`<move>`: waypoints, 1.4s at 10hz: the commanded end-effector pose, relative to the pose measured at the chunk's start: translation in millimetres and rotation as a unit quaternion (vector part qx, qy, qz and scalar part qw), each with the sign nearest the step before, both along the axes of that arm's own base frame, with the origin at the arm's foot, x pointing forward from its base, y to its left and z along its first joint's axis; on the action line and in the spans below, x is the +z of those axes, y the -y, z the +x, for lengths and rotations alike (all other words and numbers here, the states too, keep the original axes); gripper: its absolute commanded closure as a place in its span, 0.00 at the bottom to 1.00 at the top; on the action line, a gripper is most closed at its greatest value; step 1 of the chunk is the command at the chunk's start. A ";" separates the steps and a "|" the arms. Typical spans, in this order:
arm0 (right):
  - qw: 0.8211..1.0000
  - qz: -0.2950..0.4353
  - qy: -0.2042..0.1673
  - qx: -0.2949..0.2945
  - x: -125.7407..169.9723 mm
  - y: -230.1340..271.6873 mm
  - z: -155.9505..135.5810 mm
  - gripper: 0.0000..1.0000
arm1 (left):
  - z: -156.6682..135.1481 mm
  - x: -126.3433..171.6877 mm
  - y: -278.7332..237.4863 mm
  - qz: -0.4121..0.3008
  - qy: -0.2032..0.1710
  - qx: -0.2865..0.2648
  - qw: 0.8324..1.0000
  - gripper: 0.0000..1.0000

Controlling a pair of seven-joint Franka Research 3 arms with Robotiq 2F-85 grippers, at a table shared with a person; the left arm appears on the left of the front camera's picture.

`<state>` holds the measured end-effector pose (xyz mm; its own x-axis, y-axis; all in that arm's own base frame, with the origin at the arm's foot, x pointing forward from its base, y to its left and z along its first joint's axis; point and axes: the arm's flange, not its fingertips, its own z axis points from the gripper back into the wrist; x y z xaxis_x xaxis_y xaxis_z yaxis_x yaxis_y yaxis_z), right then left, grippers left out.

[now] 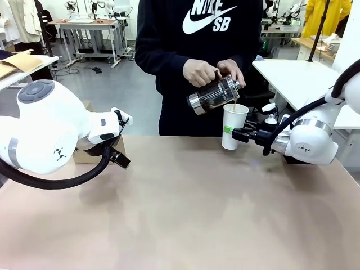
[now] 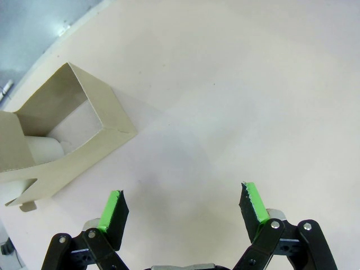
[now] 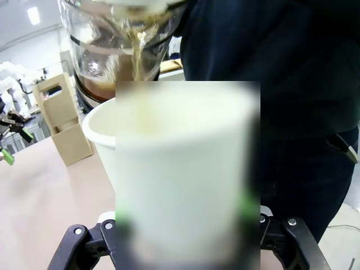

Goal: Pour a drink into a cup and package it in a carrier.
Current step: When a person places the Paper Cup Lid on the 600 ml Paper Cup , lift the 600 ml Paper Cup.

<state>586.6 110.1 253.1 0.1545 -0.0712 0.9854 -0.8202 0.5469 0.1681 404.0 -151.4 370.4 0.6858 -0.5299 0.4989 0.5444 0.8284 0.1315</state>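
Near the far edge of the worktop [image 1: 185, 214], right of centre, the white paper cup [image 1: 233, 121] stands upright. The robot's right hand [image 1: 236, 134] is clamped on the cup's lower part, one green pad on each side. Whether the cup's base rests on the worktop cannot be told.

Above the cup's rim, the person's two hands [image 1: 199, 72] hold the glass carafe [image 1: 214, 94], tilted with its spout down. In the right wrist view, a thin stream of the drink [image 3: 136, 53] falls from the spout into the open cup. More of the brown liquid lies in the lower side of the carafe. The spout sits just above the rim and does not touch it.

At the far left of the worktop, the carrier [image 2: 84, 140] stands upright, close to the worktop edge that crosses the upper left corner of the left wrist view. Its handle tab rises above the slots, and one slot opening faces the camera.

The robot's left hand [image 2: 183, 199] hangs above bare worktop with its jaws spread wide and nothing between the pads. It is just beside the carrier and clear of it.

Free room: the whole middle and near part of the worktop is bare. The cup and the carrier are well apart.
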 end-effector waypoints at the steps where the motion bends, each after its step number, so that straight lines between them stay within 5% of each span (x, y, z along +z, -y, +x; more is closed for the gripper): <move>1: 1.000 0.004 -0.002 -0.001 2.4 -2.5 -0.4 0.20 | -0.2 0.0 -0.1 0.000 0.000 0.000 1.000 0.00; 14: 1.000 0.004 -0.002 -0.001 2.4 -2.5 -0.4 0.20 | -0.2 0.0 -0.1 0.000 0.000 0.000 1.000 0.00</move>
